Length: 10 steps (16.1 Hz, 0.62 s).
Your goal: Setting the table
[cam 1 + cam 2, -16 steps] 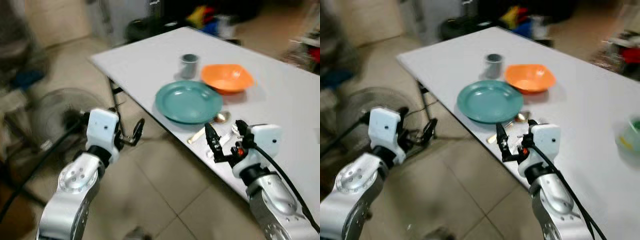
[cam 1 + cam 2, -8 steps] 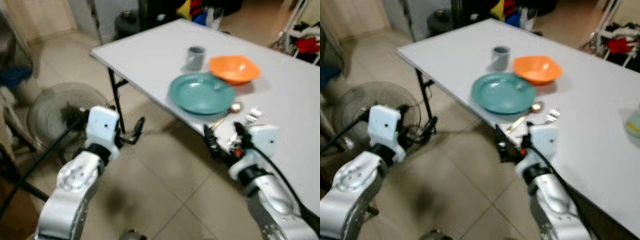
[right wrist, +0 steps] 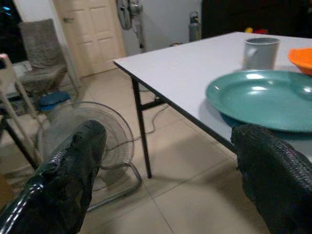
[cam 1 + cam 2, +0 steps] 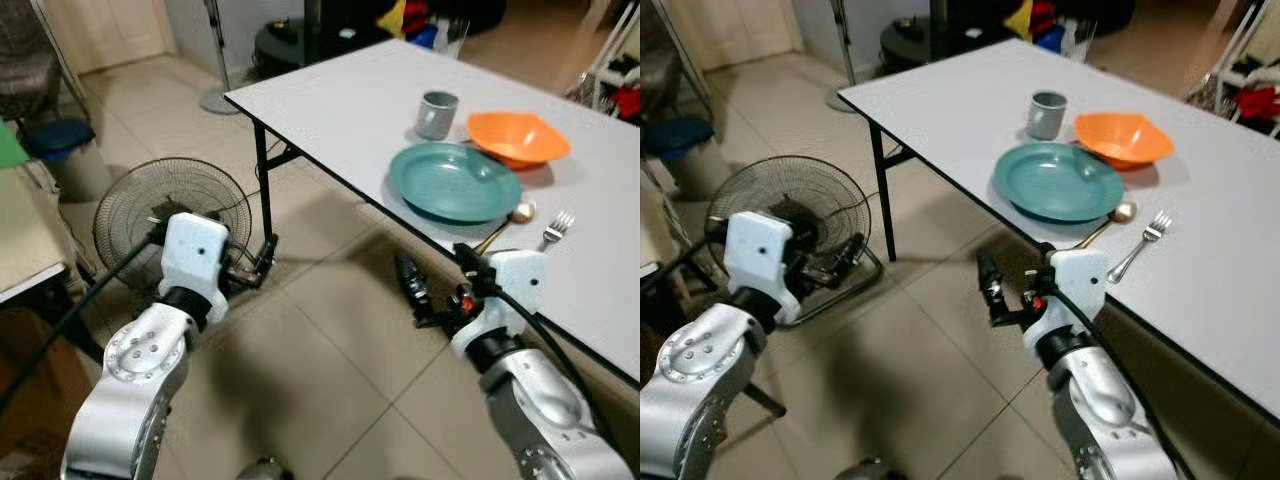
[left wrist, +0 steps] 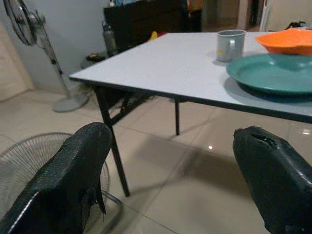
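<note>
A floor fan (image 4: 168,210) stands on the tiled floor at the far left. The left gripper (image 5: 175,185) hangs in front of it, over the floor and off the surface, its fingers spread wide and holding nothing. The right gripper (image 4: 432,285) hovers over the floor just beside the near edge of the white surface (image 4: 340,100), fingers also spread wide and empty. On the surface, a grey mug (image 4: 435,114) stands upright farthest back; whether it holds anything cannot be told. Nearer sits a teal plate (image 4: 455,181), empty. Touching its far right rim is an orange bowl (image 4: 516,137), also empty. A gold spoon (image 4: 508,222) lies just beside the plate's near right edge, and a silver fork (image 4: 555,226) lies just right of the spoon.
</note>
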{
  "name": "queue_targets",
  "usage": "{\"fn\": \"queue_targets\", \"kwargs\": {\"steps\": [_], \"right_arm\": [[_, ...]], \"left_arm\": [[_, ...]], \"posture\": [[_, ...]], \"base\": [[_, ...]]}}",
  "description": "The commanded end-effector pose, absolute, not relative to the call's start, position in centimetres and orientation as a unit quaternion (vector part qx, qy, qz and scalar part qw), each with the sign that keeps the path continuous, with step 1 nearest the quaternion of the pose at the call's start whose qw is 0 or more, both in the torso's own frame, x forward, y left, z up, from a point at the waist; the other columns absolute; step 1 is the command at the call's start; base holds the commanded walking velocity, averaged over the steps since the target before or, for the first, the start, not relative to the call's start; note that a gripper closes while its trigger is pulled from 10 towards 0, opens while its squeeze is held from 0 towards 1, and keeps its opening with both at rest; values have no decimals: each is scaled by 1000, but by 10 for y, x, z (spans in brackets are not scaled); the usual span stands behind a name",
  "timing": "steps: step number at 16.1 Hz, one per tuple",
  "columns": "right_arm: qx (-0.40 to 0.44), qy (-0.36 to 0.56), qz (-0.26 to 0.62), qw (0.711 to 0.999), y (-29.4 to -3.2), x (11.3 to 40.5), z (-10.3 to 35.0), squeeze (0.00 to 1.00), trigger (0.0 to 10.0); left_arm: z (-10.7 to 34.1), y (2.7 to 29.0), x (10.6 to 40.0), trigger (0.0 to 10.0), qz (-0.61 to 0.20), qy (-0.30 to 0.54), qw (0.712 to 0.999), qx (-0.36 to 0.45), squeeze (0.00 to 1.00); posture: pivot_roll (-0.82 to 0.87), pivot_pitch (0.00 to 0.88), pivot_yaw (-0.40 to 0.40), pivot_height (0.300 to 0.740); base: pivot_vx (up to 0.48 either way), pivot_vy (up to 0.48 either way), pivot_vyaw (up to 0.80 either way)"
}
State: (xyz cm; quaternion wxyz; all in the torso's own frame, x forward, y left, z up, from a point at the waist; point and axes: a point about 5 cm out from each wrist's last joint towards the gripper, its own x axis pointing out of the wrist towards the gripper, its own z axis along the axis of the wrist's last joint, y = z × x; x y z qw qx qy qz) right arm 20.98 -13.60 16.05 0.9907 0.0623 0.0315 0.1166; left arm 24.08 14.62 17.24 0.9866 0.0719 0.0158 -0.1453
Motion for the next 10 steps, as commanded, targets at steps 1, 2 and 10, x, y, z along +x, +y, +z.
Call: {"fn": "queue_targets", "kwargs": {"steps": [1, 2, 10], "right_arm": [[64, 39, 114, 991, -138, 210, 159, 0, 10000], [64, 40, 115, 991, -137, 210, 159, 0, 10000], [66, 41, 122, 990, -136, 210, 159, 0, 10000]], "left_arm": [[174, 144, 240, 10000, -151, 14, 986, 72, 0], [174, 144, 240, 10000, -151, 15, 986, 72, 0], [173, 145, 239, 10000, -151, 17, 986, 73, 0]], "posture": [[44, 59, 39, 740], [44, 59, 39, 740], [46, 45, 37, 740]], "base": [[0, 285, 0], [0, 285, 0], [0, 288, 0]]}}
